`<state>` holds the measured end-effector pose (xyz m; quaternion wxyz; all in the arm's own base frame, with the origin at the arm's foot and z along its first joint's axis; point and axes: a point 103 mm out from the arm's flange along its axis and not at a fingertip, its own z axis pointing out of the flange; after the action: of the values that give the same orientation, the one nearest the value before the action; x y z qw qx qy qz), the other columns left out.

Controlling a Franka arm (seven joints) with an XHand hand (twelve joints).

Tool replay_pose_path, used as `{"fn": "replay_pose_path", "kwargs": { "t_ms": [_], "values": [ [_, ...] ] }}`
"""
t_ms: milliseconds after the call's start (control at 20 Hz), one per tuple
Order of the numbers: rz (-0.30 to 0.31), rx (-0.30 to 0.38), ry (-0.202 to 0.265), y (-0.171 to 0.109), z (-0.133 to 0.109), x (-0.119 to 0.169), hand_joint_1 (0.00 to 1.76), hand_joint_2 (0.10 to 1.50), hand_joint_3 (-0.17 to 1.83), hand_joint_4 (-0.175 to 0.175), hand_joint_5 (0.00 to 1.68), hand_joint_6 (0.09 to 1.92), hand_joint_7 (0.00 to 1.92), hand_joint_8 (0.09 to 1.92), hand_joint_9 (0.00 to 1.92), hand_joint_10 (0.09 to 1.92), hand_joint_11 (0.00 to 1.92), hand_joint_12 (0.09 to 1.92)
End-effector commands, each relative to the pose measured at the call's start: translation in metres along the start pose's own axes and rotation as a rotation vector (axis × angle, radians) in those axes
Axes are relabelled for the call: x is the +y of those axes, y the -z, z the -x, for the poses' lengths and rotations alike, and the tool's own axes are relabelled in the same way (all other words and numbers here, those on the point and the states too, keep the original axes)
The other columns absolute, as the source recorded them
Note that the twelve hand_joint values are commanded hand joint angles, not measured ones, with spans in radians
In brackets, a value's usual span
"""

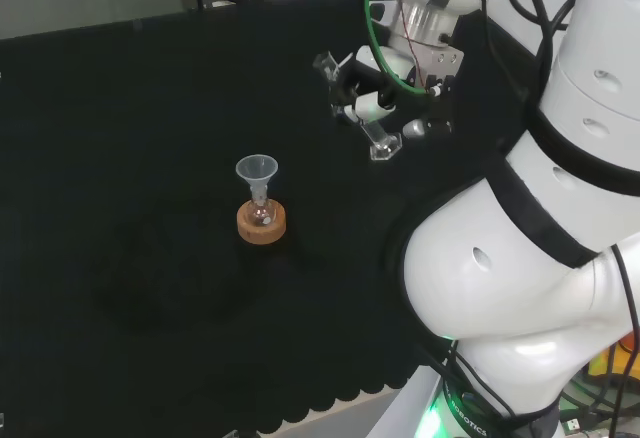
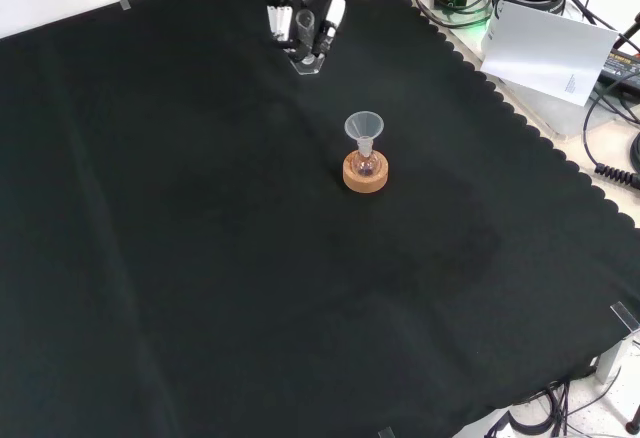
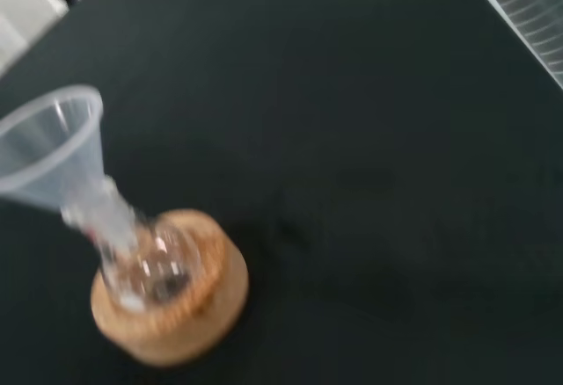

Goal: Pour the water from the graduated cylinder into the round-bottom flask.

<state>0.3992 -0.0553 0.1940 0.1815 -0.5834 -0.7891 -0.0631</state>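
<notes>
Black scallop-edged cloth over bench; cables alongside.

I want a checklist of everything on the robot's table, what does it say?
Surface: black cloth, bare apart from the flask set.
Job's things: round-bottom flask on a cork ring, clear funnel in its neck; graduated cylinder held tilted, off the cloth.
Clutter: nothing seen on the cloth.
Robot hand: robot hand curled round the cylinder, to the right of the flask in the head view.
Cables: green cable along the wrist; black cables beside the bench.
Surroundings: white sheet past the cloth's edge.
</notes>
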Motion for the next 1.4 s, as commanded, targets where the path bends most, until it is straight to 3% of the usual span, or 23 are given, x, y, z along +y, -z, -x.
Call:
{"fn": "replay_pose_path", "kwargs": {
  "t_ms": [50,650,1400],
  "values": [
    [-0.155,-0.149,0.004,-0.015,-0.020,-0.021,1.27,1.09,0.00,-0.175,1.02,0.94,1.05,0.93,1.41,0.12,1.24,0.76],
    [-0.316,-0.325,-0.005,-0.033,-0.050,-0.024,1.27,1.09,0.00,-0.175,1.02,0.94,1.05,0.92,1.42,0.12,1.24,0.76],
    [-0.428,-0.496,-0.040,-0.038,-0.076,-0.009,1.27,1.09,0.00,-0.175,1.03,0.93,1.05,0.91,1.43,0.10,1.25,0.76]
  ]
}}
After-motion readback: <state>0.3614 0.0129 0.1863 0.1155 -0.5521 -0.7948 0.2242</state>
